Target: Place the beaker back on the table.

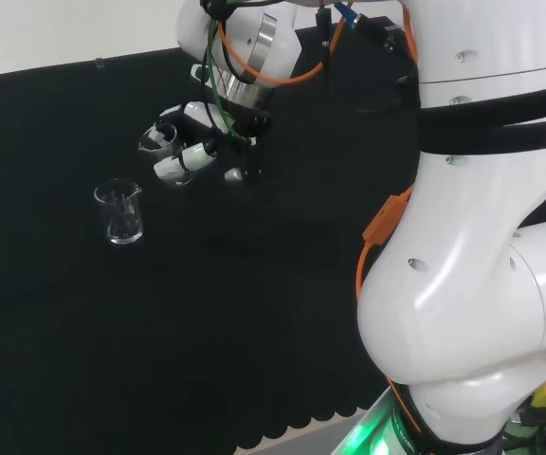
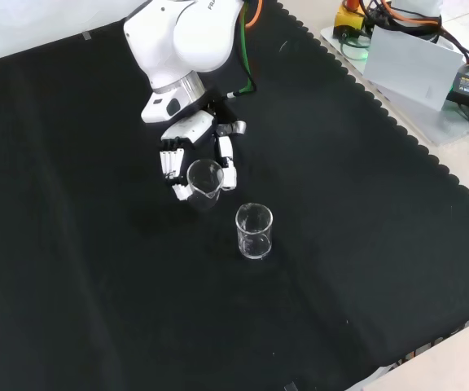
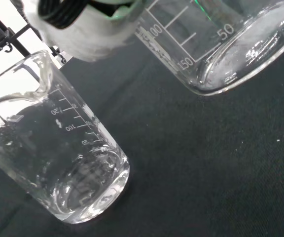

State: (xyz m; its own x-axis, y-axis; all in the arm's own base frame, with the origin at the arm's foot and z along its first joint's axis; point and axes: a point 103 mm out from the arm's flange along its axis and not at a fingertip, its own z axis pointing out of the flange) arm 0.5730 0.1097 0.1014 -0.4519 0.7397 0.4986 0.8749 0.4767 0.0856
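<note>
The beaker (image 2: 204,181) was a clear glass cylinder with a pouring lip and printed measure marks on its wall, and it looked empty. The robot hand (image 2: 187,151) had its fingers (image 2: 169,163) and thumb curled round it, fingers on one side and thumb on the other. In the wrist view its round base (image 3: 240,54) hung clear of the cloth, tilted. A second glass beaker (image 2: 254,231) of like shape stood upright on the counter (image 2: 96,269) just beside the robot hand, nearer the camera in the front view, not touching the held one. The counter was covered in flat black cloth with a scalloped edge. Wide bare cloth lay on all other sides of the robot hand, its edges well apart from it.
</note>
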